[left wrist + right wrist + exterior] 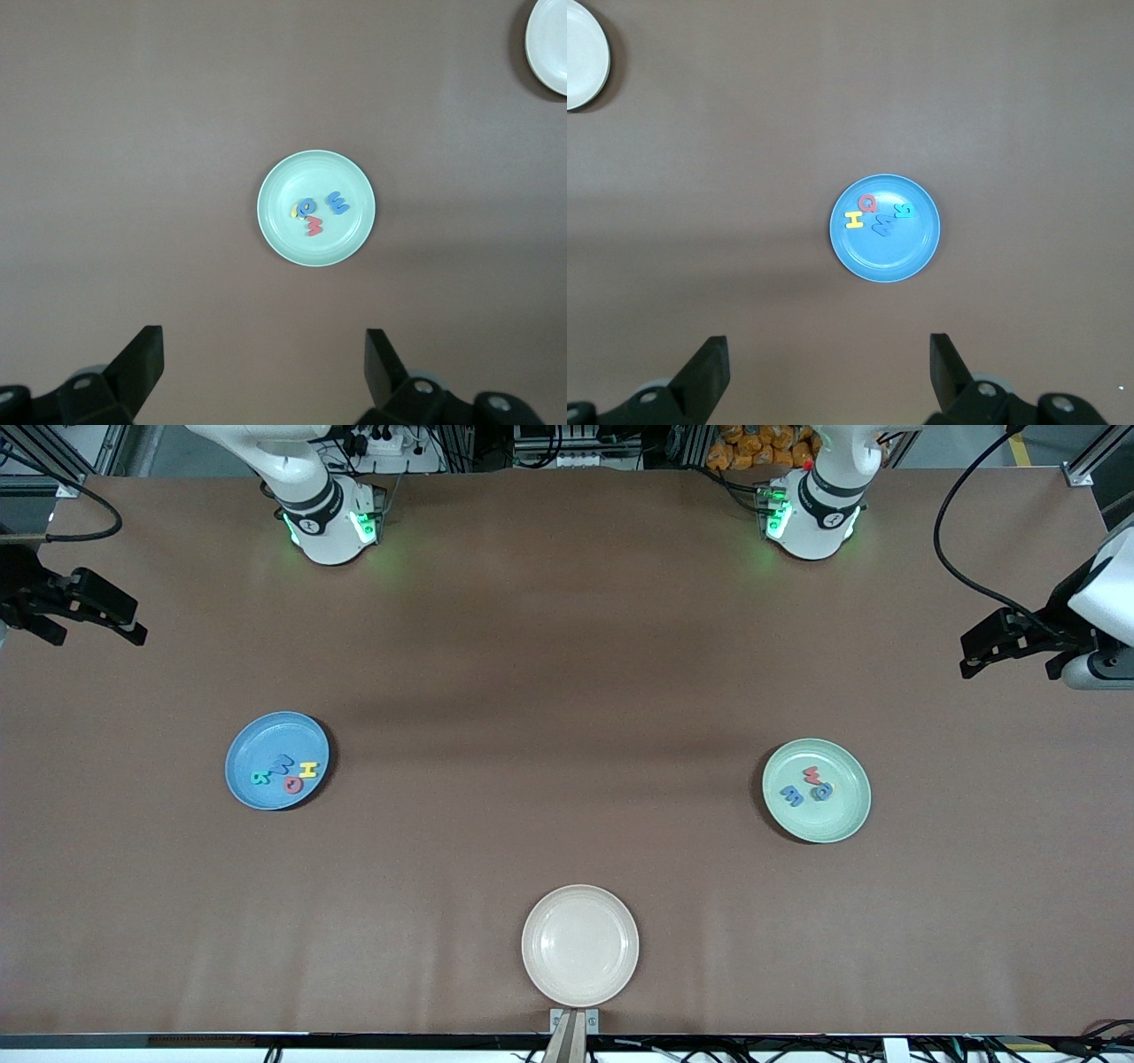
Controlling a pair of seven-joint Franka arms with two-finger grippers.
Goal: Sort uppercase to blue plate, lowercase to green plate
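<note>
Nearest the front camera sits a cream plate (580, 945), bare of letters; judged from that, it has served as the source dish and has nothing left to give.

Four uppercase letters lie on the blue plate (257, 735), toward the right arm's end of the table: a yellow H (307, 770), a blue angular letter (283, 764), a red round letter (292, 784) and a teal curly letter (260, 778), clustered close together on the part of the plate nearer the front camera. The lowercase set rests on the green plate (833, 824), toward the left arm's end: a red m (812, 774), a blue m (791, 795) and a blue g (824, 790) with a small yellow letter (296, 212) peeping out at its edge, touching it. No letter lies loose on the table, so the sort looks complete.

Both arms wait, drawn out to the table's ends. The left gripper (997, 642) hangs over bare table at its end with jaws spread wide and empty, and the right gripper (89, 615) does likewise at its own end, each looking down on its own plate from well apart.
</note>
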